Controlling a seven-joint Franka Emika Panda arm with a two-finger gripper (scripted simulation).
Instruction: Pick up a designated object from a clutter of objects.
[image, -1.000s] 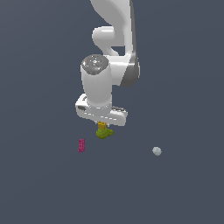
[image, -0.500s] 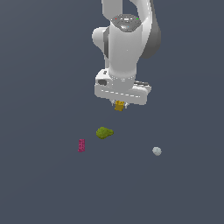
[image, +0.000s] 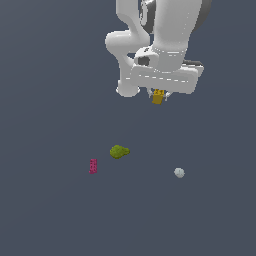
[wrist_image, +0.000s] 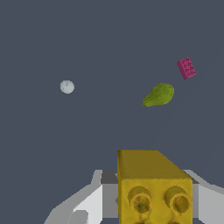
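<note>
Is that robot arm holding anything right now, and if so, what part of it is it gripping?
Yes. The end effector holds the yellow studded block, clamped by its opposite sides and lifted well above the other pieces.

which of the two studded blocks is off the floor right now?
The yellow block, held in the gripper high above the surface. The magenta brick lies on the floor beside the olive-green blob.
</note>
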